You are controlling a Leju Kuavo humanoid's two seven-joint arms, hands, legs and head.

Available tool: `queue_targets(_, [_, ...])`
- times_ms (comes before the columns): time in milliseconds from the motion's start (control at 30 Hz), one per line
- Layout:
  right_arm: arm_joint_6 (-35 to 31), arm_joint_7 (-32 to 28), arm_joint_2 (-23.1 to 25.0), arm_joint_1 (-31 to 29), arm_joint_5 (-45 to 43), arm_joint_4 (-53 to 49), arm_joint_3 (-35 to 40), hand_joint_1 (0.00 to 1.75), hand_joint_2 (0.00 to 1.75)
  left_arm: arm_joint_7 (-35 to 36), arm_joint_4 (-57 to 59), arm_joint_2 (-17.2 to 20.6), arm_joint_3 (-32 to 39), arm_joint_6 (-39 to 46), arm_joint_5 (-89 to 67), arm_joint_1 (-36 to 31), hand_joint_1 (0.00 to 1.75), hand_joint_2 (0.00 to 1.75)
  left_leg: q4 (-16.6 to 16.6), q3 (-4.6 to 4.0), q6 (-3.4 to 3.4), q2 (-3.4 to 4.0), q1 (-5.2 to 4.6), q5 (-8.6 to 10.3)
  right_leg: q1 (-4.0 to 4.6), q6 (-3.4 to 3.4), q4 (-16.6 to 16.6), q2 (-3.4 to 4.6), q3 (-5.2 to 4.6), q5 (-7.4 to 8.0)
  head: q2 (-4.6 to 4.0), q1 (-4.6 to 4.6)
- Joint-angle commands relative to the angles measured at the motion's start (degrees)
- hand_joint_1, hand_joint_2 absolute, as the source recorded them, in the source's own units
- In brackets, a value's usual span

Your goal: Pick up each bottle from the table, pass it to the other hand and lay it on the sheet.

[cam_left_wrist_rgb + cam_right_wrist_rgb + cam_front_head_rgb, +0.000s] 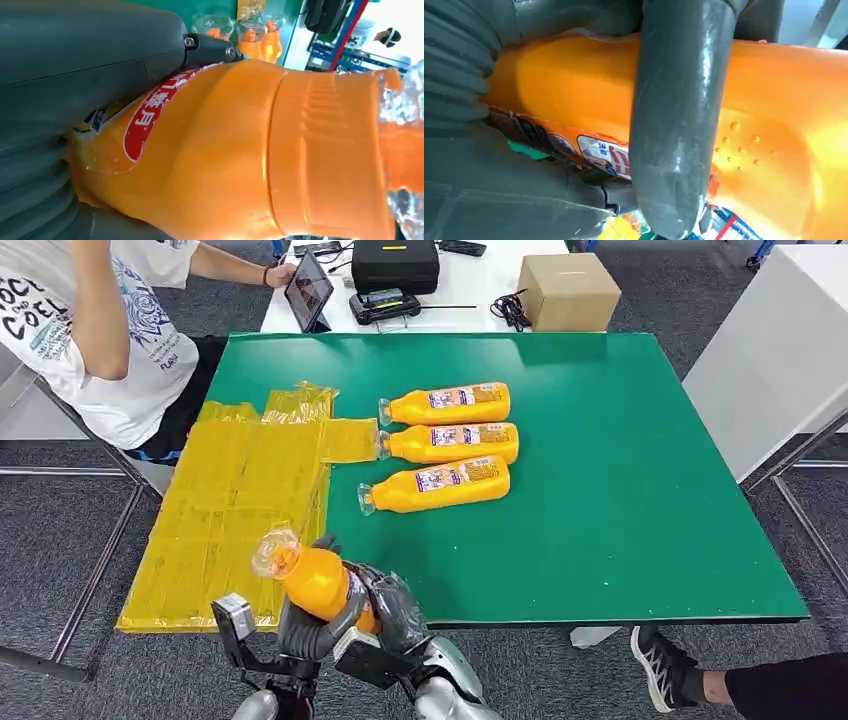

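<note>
Handover is the step in hand, by my reading: one orange bottle [312, 578] is up off the table, at its near edge, tilted with its clear cap toward the yellow sheet [232, 502], and both hands are on it. The left hand [308, 632] cups the body from below and the right hand [395, 612] wraps the base end. In the right wrist view a thick grey thumb [674, 125] lies across the label, so that hand's fingers are plainly closed round the bottle. In the left wrist view the grey palm [75, 65] is pressed against the bottle's side, also holding.

Next, I judge, the giving hand must loosen without jerking the bottle. The other then carries it over the sheet and lays it down flat.

Three more bottles [447, 445] lie side by side near the middle of the green table [640, 490], caps toward the sheet and touching or almost touching its inner edge. The sheet covers the table's left side and overhangs the near-left corner.

Beyond the far edge stands a white table with a cardboard box [568, 290], a black case [395, 264] and a tablet [308, 290]. A person in a white T-shirt [100, 330] sits at the far-left corner. Someone's shoe [660, 668] shows near the near-right corner.
</note>
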Motion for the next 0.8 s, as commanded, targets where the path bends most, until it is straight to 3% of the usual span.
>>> queue_targets(33, [3.04, 0.0, 0.65, 0.68, 0.23, 5.5, 5.43, 1.75, 1.75, -1.14, -2.28, -1.03, -1.78, -1.66, 1.5, -2.48, 1.75, 1.75, -0.01, 0.12, -0.04, -0.11, 0.03, -0.05, 0.04, -0.05, -0.03, -0.13, 0.17, -0.09, 0.0, 0.02])
queue_targets(300, [3.41, 0.42, 0.2, 0.84, 0.38, 4.96, 5.75, 1.75, 1.75, -1.83, -4.16, -1.37, -1.11, -1.24, 2.73, -2.32, 1.75, 1.75, -0.02, 0.23, -0.04, -0.19, 0.04, -0.1, 0.05, -0.07, -0.03, -0.22, 0.29, -0.16, 0.0, 0.0])
queue_targets(333, [3.42, 0.8, 0.17, 0.79, 0.65, 5.03, 5.88, 1.38, 1.75, -1.83, -4.16, -1.3, -1.2, -1.23, 2.73, -2.36, 1.75, 1.75, 0.01, 0.3, -0.05, -0.19, 0.06, -0.16, 0.07, -0.09, -0.01, -0.23, 0.37, -0.21, 0.0, 0.02])
queue_targets(367, [3.12, 0.98, 0.31, 0.94, 0.29, 4.96, 5.43, 0.02, 1.75, -1.87, -4.19, -1.42, -0.96, -1.01, 2.94, -2.33, 1.75, 1.75, -0.01, 0.17, -0.04, -0.17, 0.04, -0.08, 0.05, -0.06, -0.03, -0.2, 0.23, -0.13, 0.0, 0.0])
queue_targets(467, [1.82, 1.22, 0.53, 1.08, 0.02, 4.58, 4.69, 0.0, 1.75, -2.08, -4.37, -1.42, -0.62, -0.45, 2.88, -2.18, 1.75, 1.75, 0.0, 0.2, -0.05, -0.19, 0.04, -0.09, 0.05, -0.07, -0.02, -0.22, 0.27, -0.15, 0.0, -0.02])
queue_targets(500, [1.75, 1.2, 0.65, 1.39, -0.73, 4.07, 4.04, 0.0, 0.0, -2.23, -4.58, -1.48, -0.49, -0.11, 2.84, -2.05, 1.75, 1.75, -0.02, 0.08, -0.03, -0.15, 0.02, -0.03, 0.02, -0.05, -0.02, -0.17, 0.12, -0.08, 0.0, 0.0])
queue_targets(733, [-4.82, 0.2, -1.99, 7.48, -6.54, -17.02, -3.05, 0.0, 0.0, -5.99, -7.12, -0.96, 2.16, 9.99, -4.55, -2.5, 1.75, 1.75, 0.05, -0.02, -0.03, -0.26, 0.04, -0.04, 0.05, -0.05, 0.02, -0.28, 0.05, -0.12, 0.0, 0.02])
queue_targets(800, [-4.74, 0.69, -2.21, 7.76, -6.64, -18.04, -3.17, 0.0, 0.0, -6.01, -7.08, -0.92, 2.4, 9.88, -4.43, -2.67, 1.75, 1.75, 0.03, 0.05, -0.03, -0.24, 0.03, -0.06, 0.04, -0.06, 0.0, -0.27, 0.12, -0.14, 0.0, 0.02])
